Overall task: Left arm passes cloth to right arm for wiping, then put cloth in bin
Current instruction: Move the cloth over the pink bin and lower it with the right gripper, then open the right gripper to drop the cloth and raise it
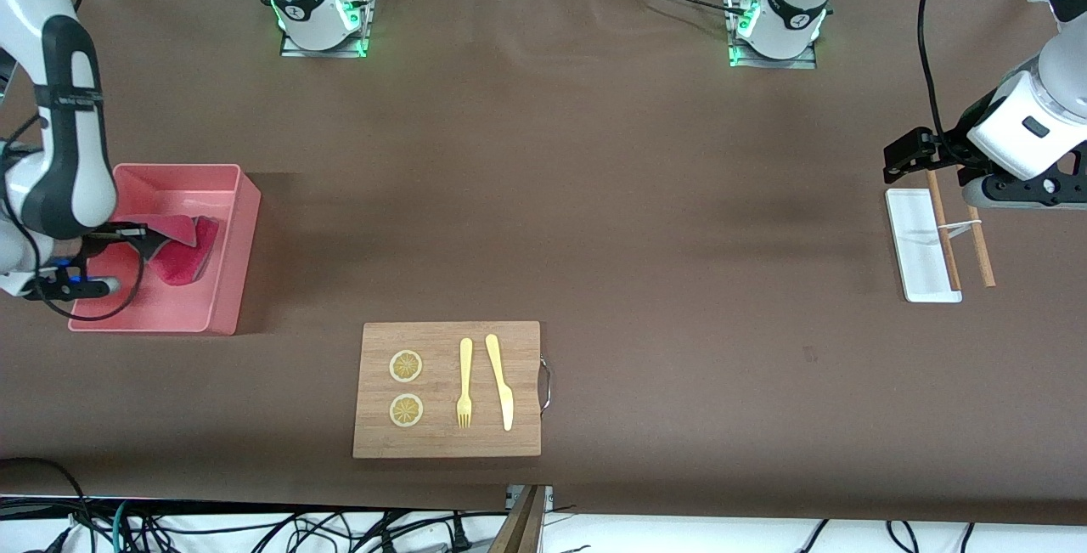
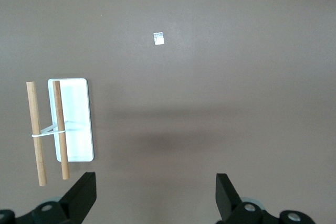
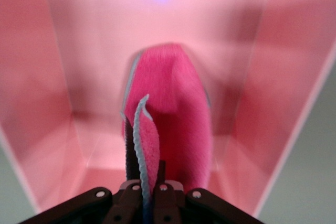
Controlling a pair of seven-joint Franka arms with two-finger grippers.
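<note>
Stage: you are at the last step, by the look of it, with handover and wiping done.
Cloth: the cloth (image 1: 183, 251) hangs inside the bin (image 1: 229, 260), not yet let go.
Right gripper: the right gripper (image 1: 140, 236) is held at about the height of the bin's rim, jaws pinched on the cloth's edge (grey reverse showing).
Left gripper: the left gripper (image 2: 156, 195) waits over the bare table near the white tray (image 1: 921, 247), jaws spread and empty.
Left to do: release the cloth, then lift clear.

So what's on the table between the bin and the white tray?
Front view: only bare brown table between bin and tray; the cutting board lies nearer the camera.
</note>
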